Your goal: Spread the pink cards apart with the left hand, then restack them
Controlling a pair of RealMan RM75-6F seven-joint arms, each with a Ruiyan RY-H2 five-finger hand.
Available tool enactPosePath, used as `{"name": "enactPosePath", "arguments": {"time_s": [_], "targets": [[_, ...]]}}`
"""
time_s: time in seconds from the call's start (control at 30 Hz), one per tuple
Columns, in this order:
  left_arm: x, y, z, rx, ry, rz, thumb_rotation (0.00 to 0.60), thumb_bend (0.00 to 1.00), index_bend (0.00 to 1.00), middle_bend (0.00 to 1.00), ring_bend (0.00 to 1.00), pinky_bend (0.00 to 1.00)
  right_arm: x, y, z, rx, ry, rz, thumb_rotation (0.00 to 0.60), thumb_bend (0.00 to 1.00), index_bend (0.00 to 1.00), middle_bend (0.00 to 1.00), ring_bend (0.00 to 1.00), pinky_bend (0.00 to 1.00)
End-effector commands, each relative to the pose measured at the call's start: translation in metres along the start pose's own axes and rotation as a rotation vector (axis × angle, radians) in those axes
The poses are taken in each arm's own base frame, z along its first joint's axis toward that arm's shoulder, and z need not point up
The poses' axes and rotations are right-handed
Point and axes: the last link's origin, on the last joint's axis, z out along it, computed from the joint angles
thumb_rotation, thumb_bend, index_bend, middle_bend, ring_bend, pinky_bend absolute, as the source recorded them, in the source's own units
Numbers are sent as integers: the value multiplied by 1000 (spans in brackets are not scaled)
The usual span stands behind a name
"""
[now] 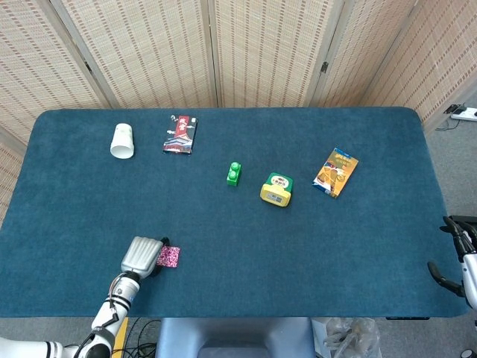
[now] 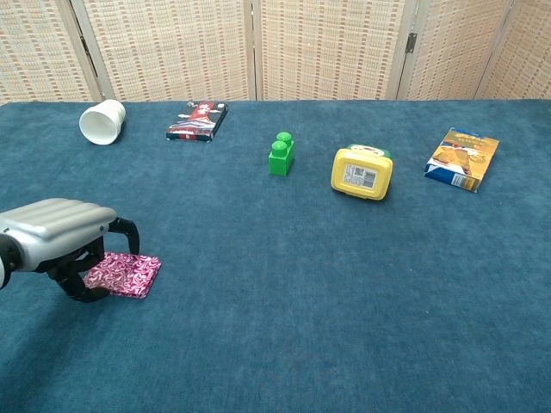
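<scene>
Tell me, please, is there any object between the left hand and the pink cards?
No, nothing visible is. The left hand is already at the pink cards, with its fingers curled down over their left edge. The cup, block and other things lie far back on the table.

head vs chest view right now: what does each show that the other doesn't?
Head view only: the right hand off the table's right edge, the floor, and a white object on it at far right.

Chest view only: the left hand's fingers curled down over the near-left part of the pink cards, which lie as one stack.

Both: the left hand, white cup on its side, dark packet, green block, yellow box, orange packet, blue table.
</scene>
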Motion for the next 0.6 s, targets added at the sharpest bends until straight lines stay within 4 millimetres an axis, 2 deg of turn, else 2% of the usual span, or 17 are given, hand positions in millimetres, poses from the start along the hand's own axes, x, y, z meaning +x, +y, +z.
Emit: {"name": "enactPosePath", "arguments": {"time_s": [0.03,0.6], "targets": [[0,0,1,3,-1,0,600,315,341,936,893,1000,0,0,0,-1,2,0,600,332,53,267,117,137],[0,4,2,-1,-4,0,600,316,283,936,893,1000,1,3,-1,-9,4,1,600,331,53,272,117,137]]}}
